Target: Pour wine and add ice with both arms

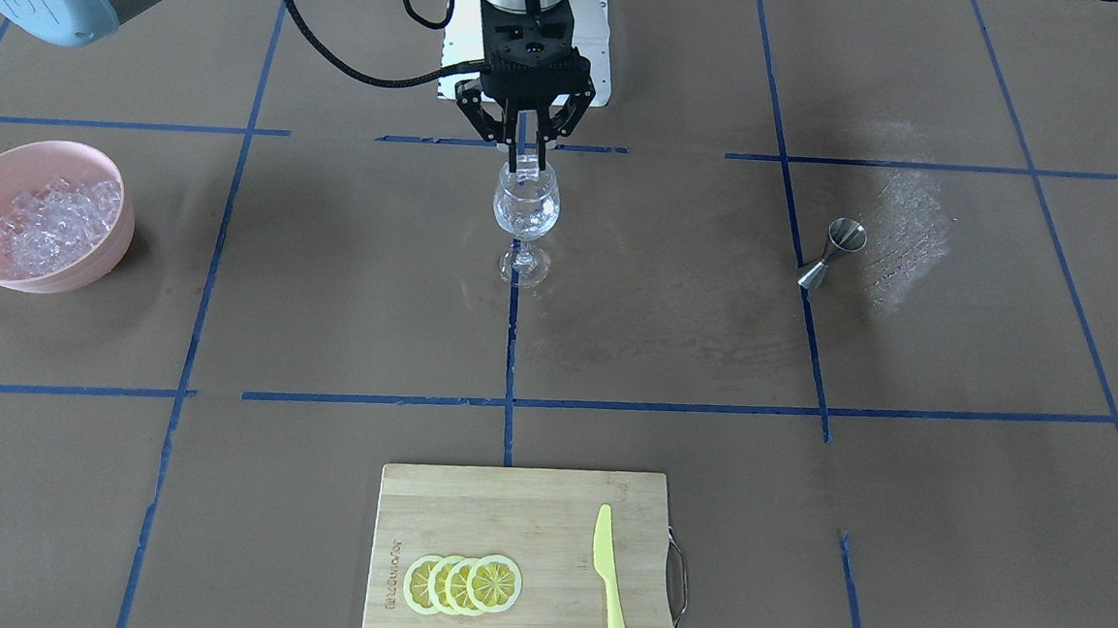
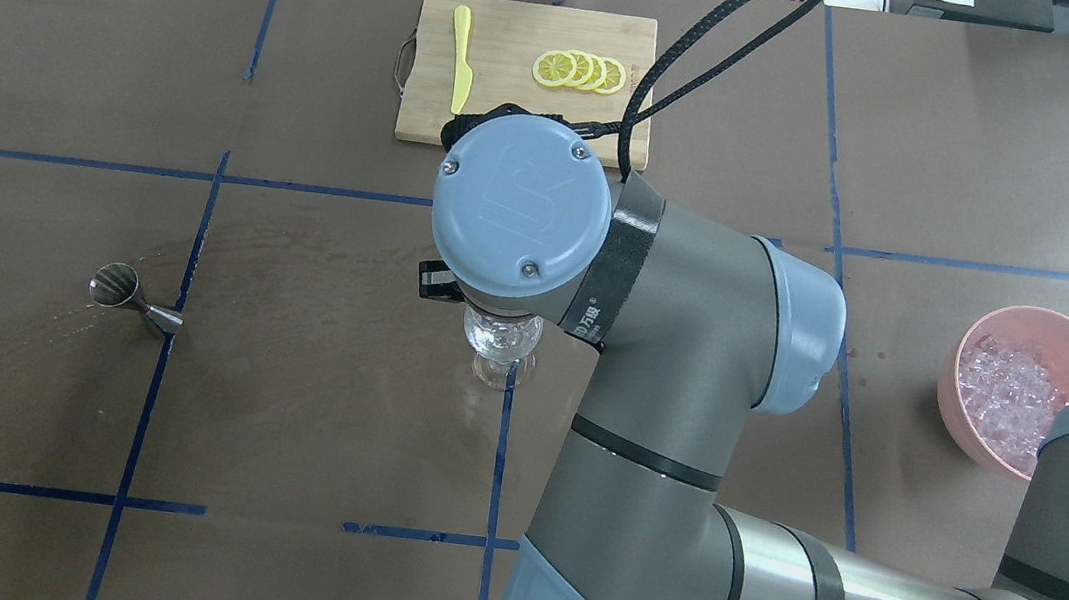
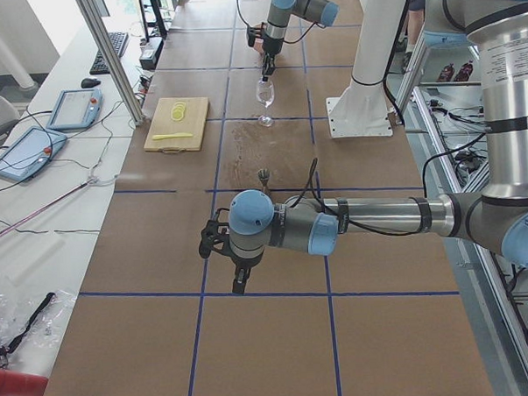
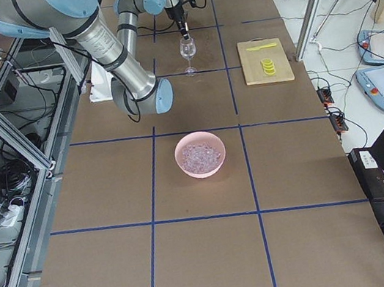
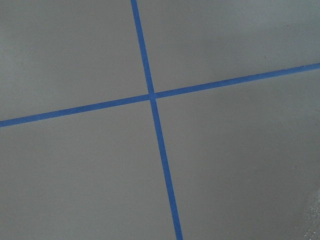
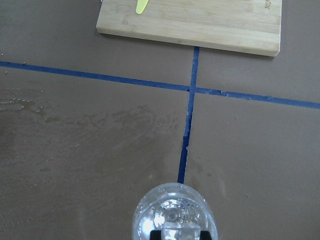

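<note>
My right gripper (image 1: pixel 528 155) hangs just above the rim of a clear wine glass (image 1: pixel 526 210) at the table's middle, shut on one clear ice cube (image 1: pixel 527 168). The right wrist view looks past the glass (image 6: pixel 172 214) toward the cutting board, with the cube (image 6: pixel 177 233) at the bottom edge. More ice (image 1: pixel 55 220) fills a pink bowl (image 1: pixel 96 271) on the robot's right. No wine shows in any view. My left gripper (image 3: pixel 240 282) appears only in the exterior left view, low over bare table, and I cannot tell whether it is open or shut.
A steel jigger (image 1: pixel 832 255) stands on the robot's left, beside a pale wet smear. On the far side, a wooden cutting board (image 1: pixel 508 505) carries lemon slices (image 1: pixel 463 583) and a yellow knife (image 1: pixel 612 589). The white pedestal base (image 1: pixel 600 35) sits behind the glass.
</note>
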Controlling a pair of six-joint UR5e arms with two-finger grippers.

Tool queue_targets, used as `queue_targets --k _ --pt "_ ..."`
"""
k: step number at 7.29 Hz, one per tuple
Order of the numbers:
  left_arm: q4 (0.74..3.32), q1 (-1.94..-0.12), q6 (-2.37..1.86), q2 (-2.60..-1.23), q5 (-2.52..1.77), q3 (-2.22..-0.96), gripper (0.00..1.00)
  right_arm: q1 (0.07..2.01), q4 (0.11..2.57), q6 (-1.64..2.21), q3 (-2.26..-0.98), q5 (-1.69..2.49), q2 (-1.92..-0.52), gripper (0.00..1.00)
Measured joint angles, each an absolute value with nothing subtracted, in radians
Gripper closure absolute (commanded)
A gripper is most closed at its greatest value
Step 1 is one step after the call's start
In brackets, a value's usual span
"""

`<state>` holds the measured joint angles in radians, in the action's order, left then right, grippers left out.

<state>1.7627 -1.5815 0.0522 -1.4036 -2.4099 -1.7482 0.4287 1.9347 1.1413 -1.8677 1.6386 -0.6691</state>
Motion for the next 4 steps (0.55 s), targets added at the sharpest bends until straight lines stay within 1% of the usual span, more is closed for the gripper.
queue_targets --k 1,2,3,4 --pt "1.763 -1.582 0.052 -1.404 -2.41 -1.748 0.0 0.428 1.936 1.141 -1.863 1.638 -0.667 0.63" --pt "1.763 -1.582 0.052 -1.404 -2.41 -1.747 0.0 0.428 1.938 1.141 -1.862 1.638 -0.667 0.27" --pt "1.763 -1.582 0.052 -1.404 -2.41 -1.747 0.0 0.426 1.938 1.141 -1.861 1.639 -0.667 0.01" --pt "1.763 -1.582 0.052 -1.404 -2.41 -1.747 0.0 0.425 1.939 1.141 -1.861 1.64 -0.667 0.01"
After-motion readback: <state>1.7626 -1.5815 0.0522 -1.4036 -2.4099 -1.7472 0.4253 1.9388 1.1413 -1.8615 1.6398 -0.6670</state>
